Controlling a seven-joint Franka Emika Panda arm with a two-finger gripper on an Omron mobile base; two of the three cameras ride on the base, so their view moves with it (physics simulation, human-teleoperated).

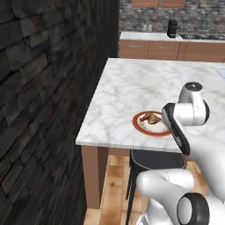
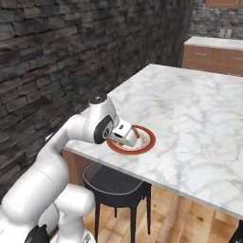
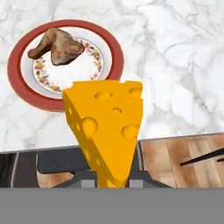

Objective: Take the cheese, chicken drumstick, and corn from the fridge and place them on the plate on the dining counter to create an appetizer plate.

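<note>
End effector: clamped tight on the cheese, near the bench edge.
Plate: at 11 o'clock, drumstick on it.
Risk: release too early — your wedge drops onto the stool below.

We see a dark stone brick wall on the left, a black stool tucked under the marble top, and wood plank floor. Far back we note brown wall cabinets with a pale top carrying a black appliance.
</note>
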